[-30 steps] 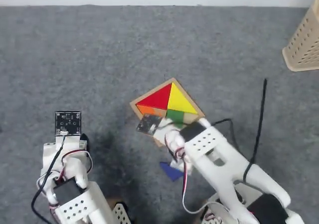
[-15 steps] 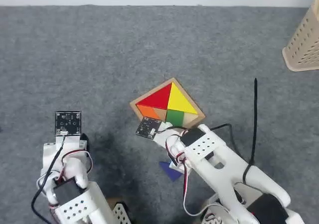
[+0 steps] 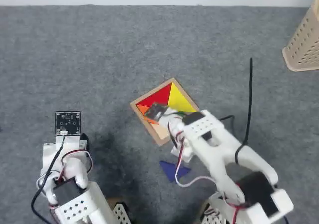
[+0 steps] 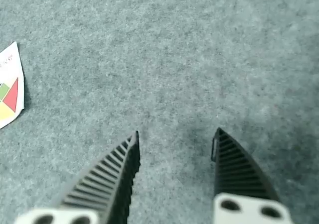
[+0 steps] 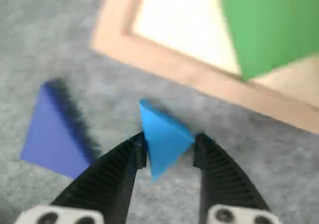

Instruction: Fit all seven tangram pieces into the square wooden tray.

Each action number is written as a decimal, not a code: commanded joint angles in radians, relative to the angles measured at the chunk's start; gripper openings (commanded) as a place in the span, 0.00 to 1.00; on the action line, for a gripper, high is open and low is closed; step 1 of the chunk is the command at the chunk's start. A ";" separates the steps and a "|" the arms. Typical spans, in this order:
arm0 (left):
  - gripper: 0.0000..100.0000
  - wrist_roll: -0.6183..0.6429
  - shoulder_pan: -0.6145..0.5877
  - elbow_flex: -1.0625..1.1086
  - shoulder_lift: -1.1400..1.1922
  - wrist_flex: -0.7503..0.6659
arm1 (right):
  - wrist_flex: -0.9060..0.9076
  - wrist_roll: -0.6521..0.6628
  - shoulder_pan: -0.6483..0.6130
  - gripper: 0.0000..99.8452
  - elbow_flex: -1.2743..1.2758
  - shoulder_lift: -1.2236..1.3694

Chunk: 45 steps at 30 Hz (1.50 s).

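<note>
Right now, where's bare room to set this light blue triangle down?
Bare tray floor between the green piece and the tray rim. Open carpet lies farther out. Crowded near the dark blue triangle, beside the right end effector holding the light blue triangle.

Tray point(image 3: 149, 130): the far and left sides border open grey carpet point(image 3: 99, 55). The right arm point(image 3: 212, 142) overhangs the near-right half, and its cable point(image 3: 249, 89) rises just right of the tray. The right gripper point(image 5: 170, 139), clamped on a light-blue triangle point(image 5: 164, 134), sits just off the near rim. A dark-blue triangle point(image 3: 174, 170) lies near the near corner. The left arm point(image 3: 65, 179) and basket point(image 3: 304, 40) stand well apart.
</note>
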 commanded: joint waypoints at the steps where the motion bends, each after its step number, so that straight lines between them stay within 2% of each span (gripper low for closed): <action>1: 0.22 -0.008 0.006 -0.005 -0.009 0.005 | 0.007 -0.049 0.073 0.08 -0.077 0.024; 7: 0.22 -0.008 0.006 -0.005 -0.009 0.005 | 0.018 -0.107 0.124 0.03 -0.078 -0.015; 18: 0.22 -0.008 0.006 -0.005 -0.009 0.005 | 0.120 -0.123 0.151 0.02 -0.086 -0.341; 22: 0.22 -0.008 0.006 -0.005 -0.009 0.005 | 0.211 -0.029 0.145 0.04 -0.158 -0.283; 27: 0.22 -0.008 0.006 -0.005 -0.009 0.005 | 0.236 -0.009 0.120 0.12 -0.245 -0.137; 31: 0.22 -0.008 0.006 -0.005 -0.009 0.005 | 0.243 0.064 0.041 0.17 -0.252 0.005; 36: 0.22 -0.008 0.006 -0.005 -0.009 0.005 | 0.186 0.083 -0.025 0.18 -0.250 0.084; 45: 0.22 -0.008 0.006 -0.005 -0.009 0.005 | 0.082 0.123 -0.021 0.18 -0.252 0.165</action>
